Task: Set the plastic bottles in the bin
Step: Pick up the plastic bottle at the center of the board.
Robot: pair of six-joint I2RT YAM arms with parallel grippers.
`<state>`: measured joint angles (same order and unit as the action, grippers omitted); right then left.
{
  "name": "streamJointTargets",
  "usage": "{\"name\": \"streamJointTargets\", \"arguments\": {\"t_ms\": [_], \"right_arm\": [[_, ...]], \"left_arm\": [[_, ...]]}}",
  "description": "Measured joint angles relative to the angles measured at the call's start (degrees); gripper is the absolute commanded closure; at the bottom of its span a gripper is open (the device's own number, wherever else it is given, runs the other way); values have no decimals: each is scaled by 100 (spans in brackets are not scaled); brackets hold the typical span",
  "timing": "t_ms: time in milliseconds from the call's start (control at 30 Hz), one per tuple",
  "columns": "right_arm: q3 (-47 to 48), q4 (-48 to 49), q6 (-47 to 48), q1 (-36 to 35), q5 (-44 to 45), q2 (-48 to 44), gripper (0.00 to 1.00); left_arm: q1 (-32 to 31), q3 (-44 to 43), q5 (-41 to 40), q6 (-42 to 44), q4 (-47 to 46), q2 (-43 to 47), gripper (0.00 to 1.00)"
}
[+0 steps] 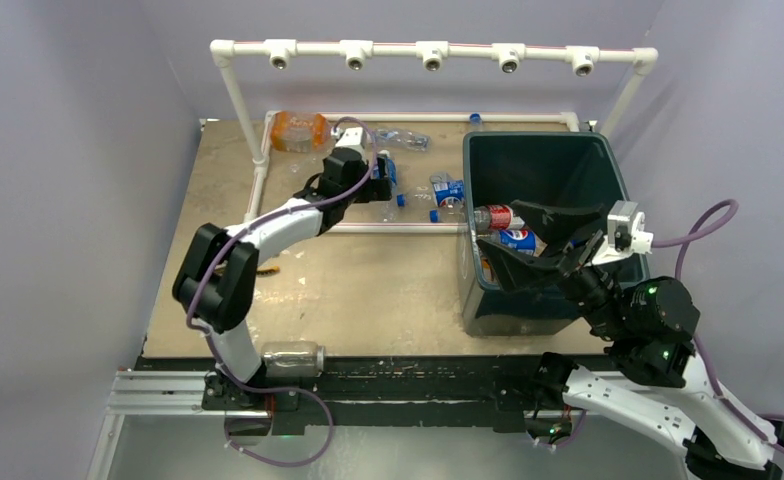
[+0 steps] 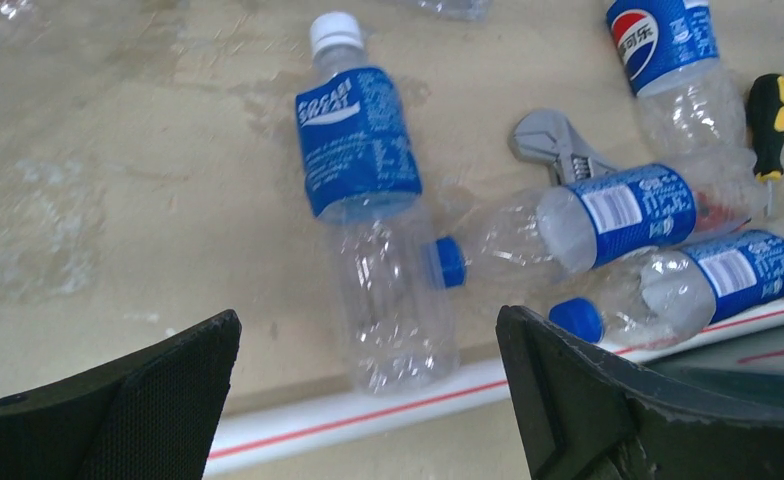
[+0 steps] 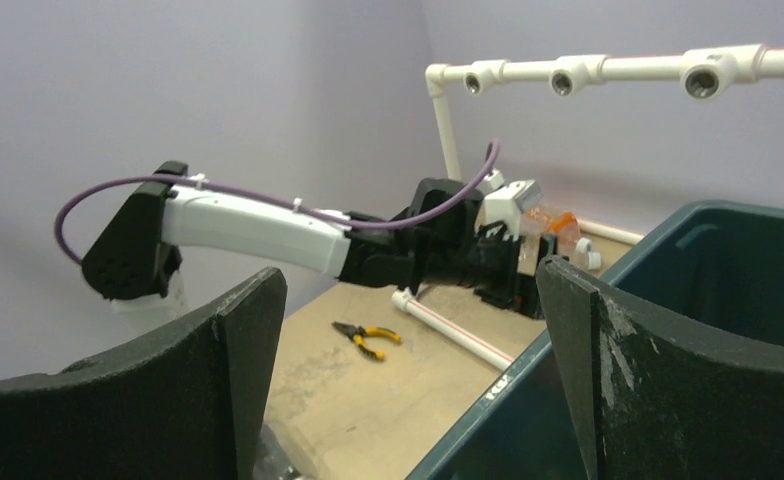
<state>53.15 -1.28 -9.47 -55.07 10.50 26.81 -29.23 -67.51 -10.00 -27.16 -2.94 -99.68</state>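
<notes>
Plastic bottles (image 1: 448, 190) beside the bin (image 1: 538, 165), several half-hidden under left gripper (image 1: 380, 190).

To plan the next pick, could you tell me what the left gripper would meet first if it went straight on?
Most likely the white-capped bottle, lying in line with the open left gripper; depth is unclear.
</notes>
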Motion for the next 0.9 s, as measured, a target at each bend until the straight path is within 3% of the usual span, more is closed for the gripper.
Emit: {"name": "streamJointTargets", "arguments": {"t_ms": [267, 467, 900], "right_arm": [[-42, -2, 0, 0, 4, -192, 1], [-46, -103, -20, 0, 81, -372, 1], [-201, -225, -175, 7, 245, -562, 1]], "left_arm": [[72, -977, 114, 70, -380, -1228, 1], [72, -1248, 122, 26, -328, -1847, 2], [72, -1725, -125, 122, 85, -2269, 8]]}}
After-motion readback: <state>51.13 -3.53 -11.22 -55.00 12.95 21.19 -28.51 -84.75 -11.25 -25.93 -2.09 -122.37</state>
